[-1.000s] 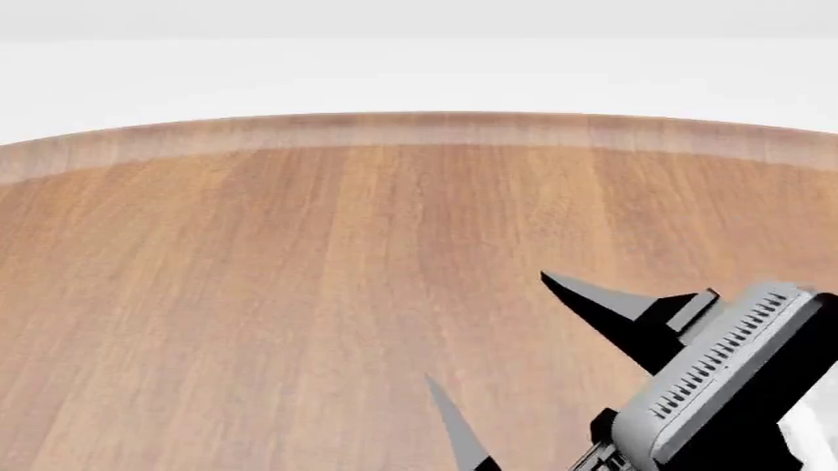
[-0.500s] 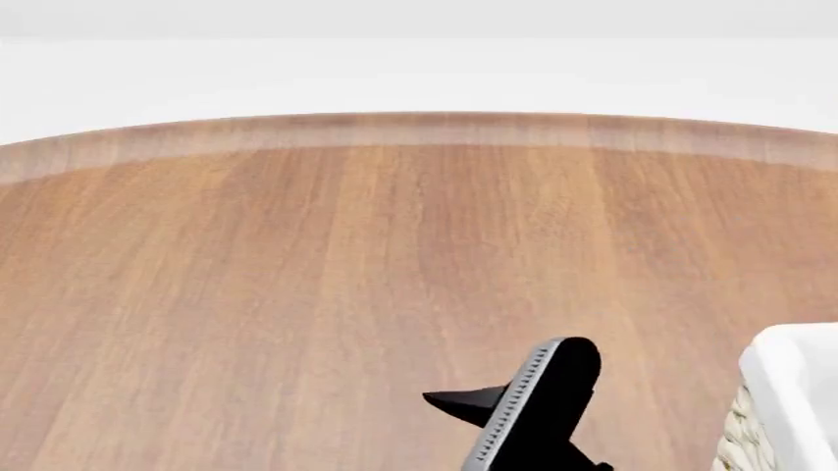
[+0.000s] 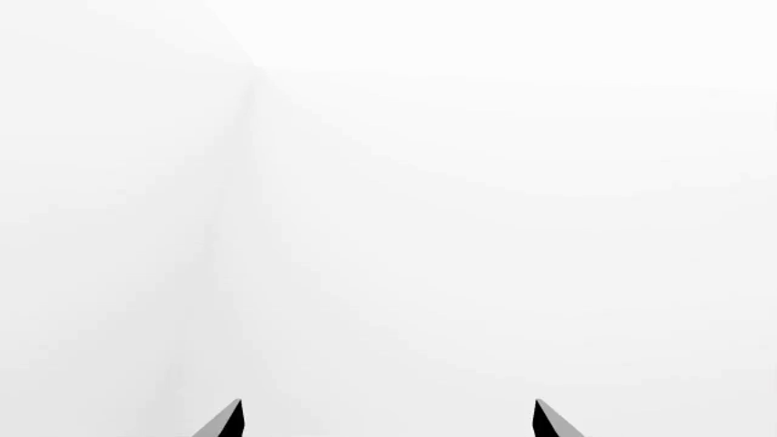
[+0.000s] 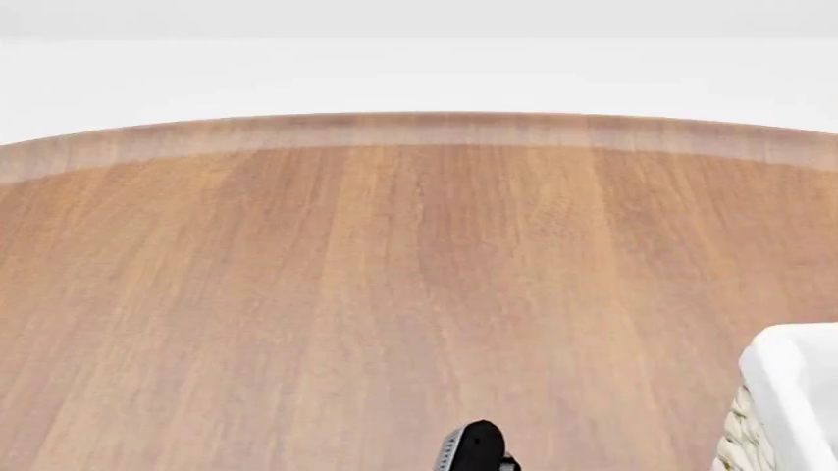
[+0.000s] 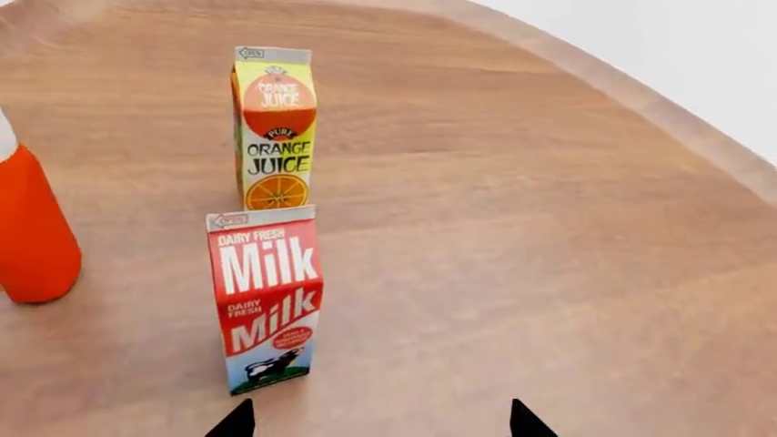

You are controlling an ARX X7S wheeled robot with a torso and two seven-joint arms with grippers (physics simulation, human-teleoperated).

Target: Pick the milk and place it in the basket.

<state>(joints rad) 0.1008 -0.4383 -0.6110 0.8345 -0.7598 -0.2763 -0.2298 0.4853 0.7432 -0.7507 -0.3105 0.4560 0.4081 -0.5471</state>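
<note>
Right wrist view gives you the milk (image 5: pixel 266 299) standing upright on the tabletop (image 5: pixel 510 237), just ahead of your right hand (image 5: pixel 378 421) and a little off its centre line; both fingertips show at the frame's edge set wide apart, nothing between them; the juice (image 5: pixel 276 127) stands behind the milk with a clear gap, and an orange bottle (image 5: pixel 33 232) sits off to one side, apart from both.

Head view tells the change: a second ago your right hand was spread large across the lower right of the picture; half a second ago it had dropped and turned; now only a dark nub (image 4: pixel 474 449) of the arm remains at the bottom edge. With it out of the way, the basket (image 4: pixel 787 392) shows its white lined corner at the lower right. You've pulled that hand low and back, which lines it up on the carton; the approach looks begun, the grasp not yet.

Left wrist view shows your left hand (image 3: pixel 386 421) wide too, tips far apart, facing blank white; it plays no part here.
</note>
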